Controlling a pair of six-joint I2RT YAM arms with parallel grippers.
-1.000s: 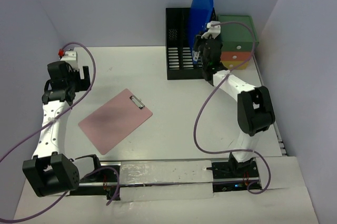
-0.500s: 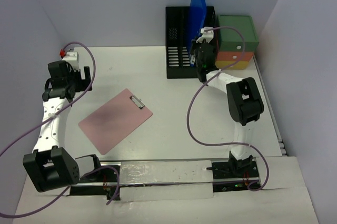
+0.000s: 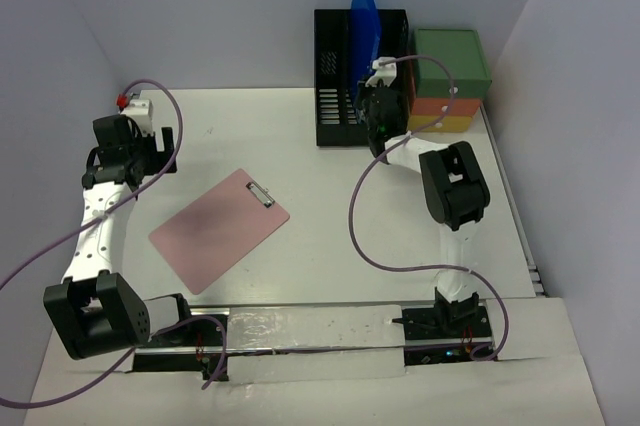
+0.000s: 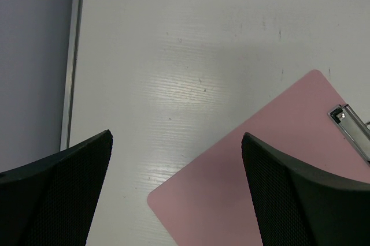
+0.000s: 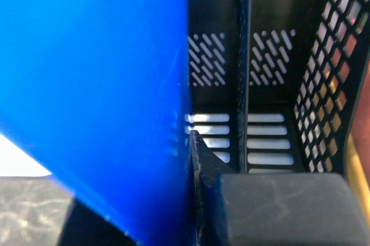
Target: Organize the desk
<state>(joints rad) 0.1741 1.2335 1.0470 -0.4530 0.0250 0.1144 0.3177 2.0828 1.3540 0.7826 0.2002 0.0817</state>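
- The smooth white bench lay flat under both arms, carrying a thin pink clipboard with a metal clip.
- The right fingers pinched a glossy blue folder standing in the black slotted rack at the bench's far edge, beside a green-topped drawer unit.
- The mesh-textured left fingers were spread wide above the clipboard's corner.

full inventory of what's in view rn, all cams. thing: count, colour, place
desk: 1, white, under everything
clipboard: 1, pink with a metal clip, flat on the desk, left of centre
file rack: 1, black, far side of the desk, right of centre
blue folder: 1, blue, upright in the file rack
drawer unit: 1, green top over orange and yellow, right of the file rack
cables: 2, purple, one along each arm
left gripper: 1, black, open, above the clipboard's corner
right gripper: 1, black, at the file rack, apparently closed on the blue folder
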